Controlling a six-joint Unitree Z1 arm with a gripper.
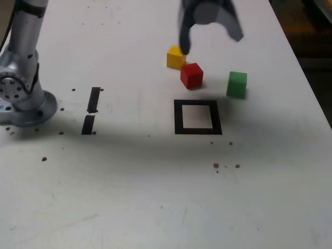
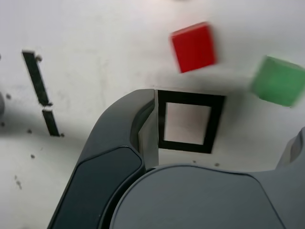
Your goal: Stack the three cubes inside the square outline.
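Note:
In the exterior view the three cubes lie apart on the white table, beyond the square outline (image 1: 178,117): the yellow cube (image 1: 176,57), the red cube (image 1: 191,75) and the green cube (image 1: 237,84). The outline's white centre holds nothing. My gripper (image 1: 210,41) hangs open above the cubes with nothing between its fingers. One fingertip (image 1: 184,47) looks right by the yellow cube in the exterior view; they do not touch. The wrist view shows the red cube (image 2: 193,46), the blurred green cube (image 2: 279,81) and the square outline (image 2: 190,98) between my open fingers (image 2: 119,148). The yellow cube is hidden there.
Two short black tape strips (image 1: 93,99) (image 1: 88,124) lie at the exterior view's left, near the arm's silver base (image 1: 23,101). Dark specks dot the table. The table's right edge (image 1: 306,78) runs close to the green cube.

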